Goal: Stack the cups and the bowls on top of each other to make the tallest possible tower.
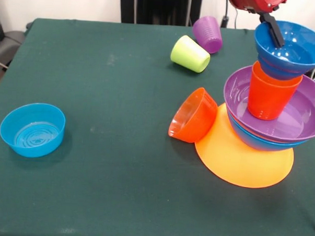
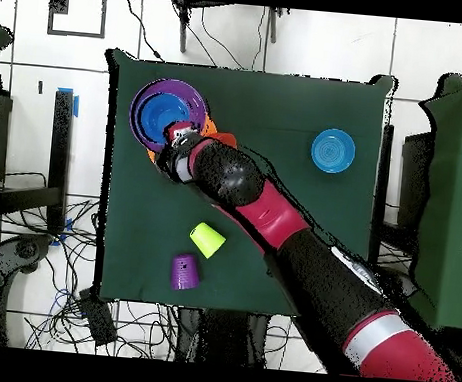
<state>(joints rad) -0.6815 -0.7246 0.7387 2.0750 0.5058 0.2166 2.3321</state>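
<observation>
The tower stands at the right of the front view. Its base is the upturned orange-yellow bowl point(image 1: 239, 163). On it sit a blue bowl point(image 1: 253, 140), the purple bowl point(image 1: 304, 116), an upright orange cup point(image 1: 268, 94) and, on top, a dark blue bowl point(image 1: 296, 48). My gripper point(image 1: 273, 29) comes down at the far rim of that top bowl; its grip is hidden. Overhead it point(image 2: 180, 136) is over the tower point(image 2: 165, 108). The small orange bowl point(image 1: 194, 115) lies on its side against the base. The yellow cup is out of view.
A lime green cup point(image 1: 190, 53) point(image 2: 207, 239) and a purple cup point(image 1: 208, 34) point(image 2: 184, 271) lie on their sides at the far side, left of the tower. The light blue bowl point(image 1: 32, 129) point(image 2: 334, 151) stands upright at the near left. The table is dark green point(image 1: 118, 189).
</observation>
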